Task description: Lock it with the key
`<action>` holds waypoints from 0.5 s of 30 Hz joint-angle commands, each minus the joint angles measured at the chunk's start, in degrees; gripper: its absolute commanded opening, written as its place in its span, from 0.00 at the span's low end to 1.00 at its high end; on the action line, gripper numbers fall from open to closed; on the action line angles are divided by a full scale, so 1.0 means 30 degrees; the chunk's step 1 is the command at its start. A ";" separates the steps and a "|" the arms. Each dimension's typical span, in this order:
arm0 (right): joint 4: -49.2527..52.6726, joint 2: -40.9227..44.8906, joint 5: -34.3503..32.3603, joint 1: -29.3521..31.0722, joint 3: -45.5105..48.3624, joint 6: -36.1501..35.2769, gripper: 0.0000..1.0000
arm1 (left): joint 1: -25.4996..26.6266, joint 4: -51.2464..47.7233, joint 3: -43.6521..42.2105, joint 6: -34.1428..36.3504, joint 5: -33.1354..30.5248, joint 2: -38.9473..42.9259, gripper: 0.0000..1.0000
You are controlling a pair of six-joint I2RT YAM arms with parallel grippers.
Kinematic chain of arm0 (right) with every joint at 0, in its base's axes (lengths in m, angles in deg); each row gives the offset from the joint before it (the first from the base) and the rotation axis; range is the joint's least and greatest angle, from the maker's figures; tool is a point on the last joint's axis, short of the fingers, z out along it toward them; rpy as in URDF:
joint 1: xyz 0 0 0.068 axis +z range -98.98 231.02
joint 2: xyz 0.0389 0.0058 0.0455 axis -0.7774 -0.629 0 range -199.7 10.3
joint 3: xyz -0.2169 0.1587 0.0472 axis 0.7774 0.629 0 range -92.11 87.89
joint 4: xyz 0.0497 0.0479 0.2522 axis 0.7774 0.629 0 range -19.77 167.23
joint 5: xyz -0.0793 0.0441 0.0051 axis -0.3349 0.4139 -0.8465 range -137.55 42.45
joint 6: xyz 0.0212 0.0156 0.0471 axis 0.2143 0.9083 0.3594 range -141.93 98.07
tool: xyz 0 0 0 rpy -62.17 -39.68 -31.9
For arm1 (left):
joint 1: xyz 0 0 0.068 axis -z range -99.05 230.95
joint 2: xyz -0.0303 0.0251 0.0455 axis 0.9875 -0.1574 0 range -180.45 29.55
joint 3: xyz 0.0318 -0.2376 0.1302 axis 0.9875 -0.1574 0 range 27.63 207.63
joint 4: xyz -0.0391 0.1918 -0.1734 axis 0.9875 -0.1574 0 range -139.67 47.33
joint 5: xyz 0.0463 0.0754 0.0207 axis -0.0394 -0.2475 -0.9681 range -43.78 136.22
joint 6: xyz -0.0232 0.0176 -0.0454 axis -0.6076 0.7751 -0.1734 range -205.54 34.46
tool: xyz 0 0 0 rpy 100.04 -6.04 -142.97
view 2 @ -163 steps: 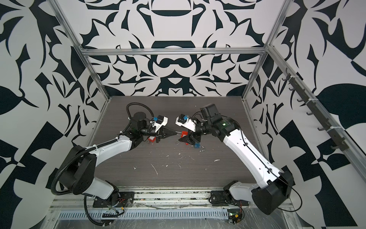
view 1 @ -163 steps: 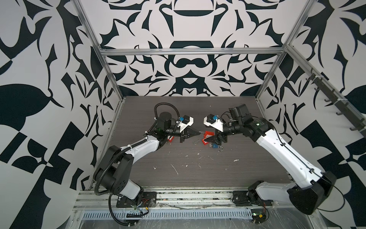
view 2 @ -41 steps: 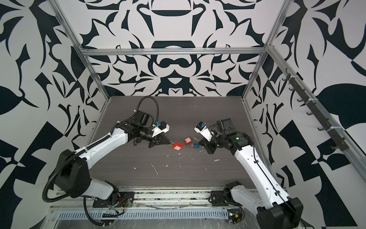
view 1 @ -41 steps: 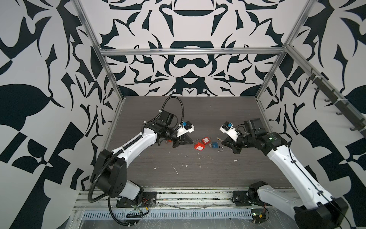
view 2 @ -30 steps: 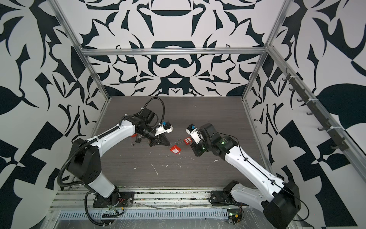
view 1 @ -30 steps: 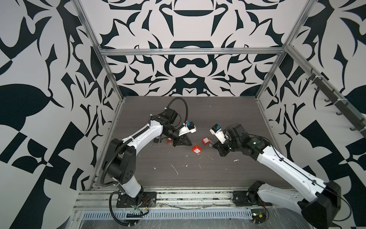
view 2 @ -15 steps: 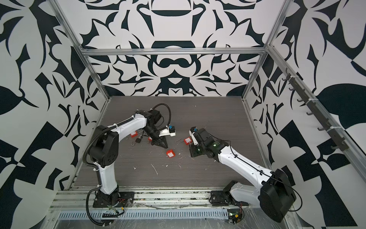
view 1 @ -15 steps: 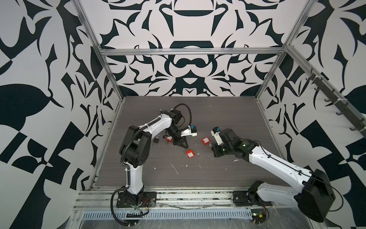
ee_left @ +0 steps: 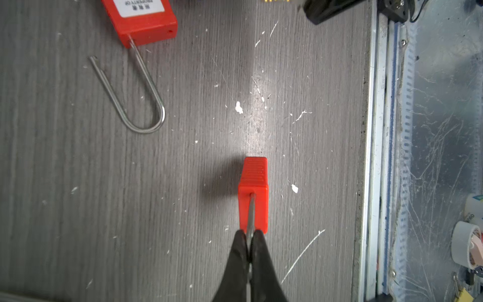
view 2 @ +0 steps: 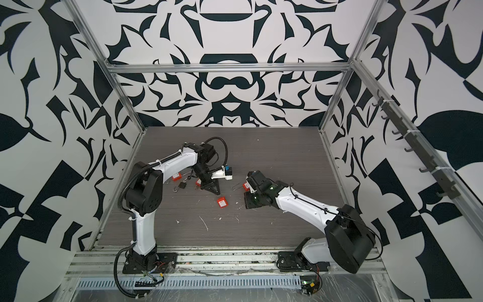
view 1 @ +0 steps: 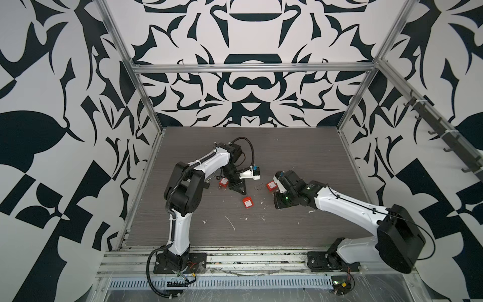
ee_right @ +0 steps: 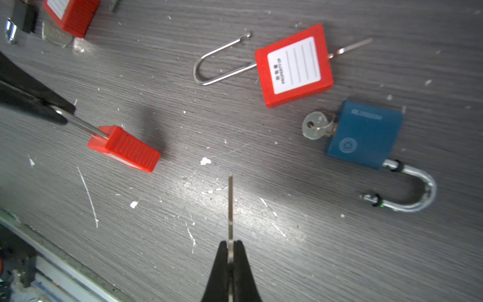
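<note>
Alignment step, I judge. The left gripper (ee_left: 251, 235) is clamped on the shackle (ee_left: 251, 211) of a red padlock (ee_left: 253, 193) near the middle of the bench (ee_left: 130, 209). The right gripper (ee_right: 230, 244) pinches the key (ee_right: 230, 204). Next, the key tip must line up squarely with the padlock's far end.

The table (view 1: 287, 146) is dark grey, wood-grained, flecked white. The walls (view 1: 78, 78) carry a black-and-white leaf pattern. The ribbed padlock (ee_left: 253, 193) is red; the labelled padlock (ee_right: 294, 65) red with a white lined label. The blue padlock (ee_right: 363, 133) has a silver shackle. The key (ee_right: 230, 204) is silver. The left end effector (ee_left: 250, 235) and right end effector (ee_right: 230, 244) are black, the arms (view 1: 347, 206) white with black joints.
</note>
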 commanded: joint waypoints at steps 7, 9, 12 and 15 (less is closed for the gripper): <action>0.0258 -0.0607 0.0498 0.0191 -0.1555 0.1692 0.00 | 0.0272 -0.0775 0.1980 0.0420 -0.0948 -0.2126 0.07; 0.0372 -0.0795 0.0773 0.0191 -0.1712 0.1879 0.00 | 0.0353 -0.0747 0.2161 0.0342 -0.0984 -0.2335 0.10; 0.0395 -0.0941 0.0879 0.0191 -0.1708 0.2172 0.00 | 0.0364 -0.0525 0.2171 0.0279 -0.0999 -0.2509 0.14; 0.0393 -0.0986 0.0799 0.0191 -0.1705 0.2290 0.00 | 0.0364 -0.0137 0.2271 0.0116 -0.1085 -0.2631 0.19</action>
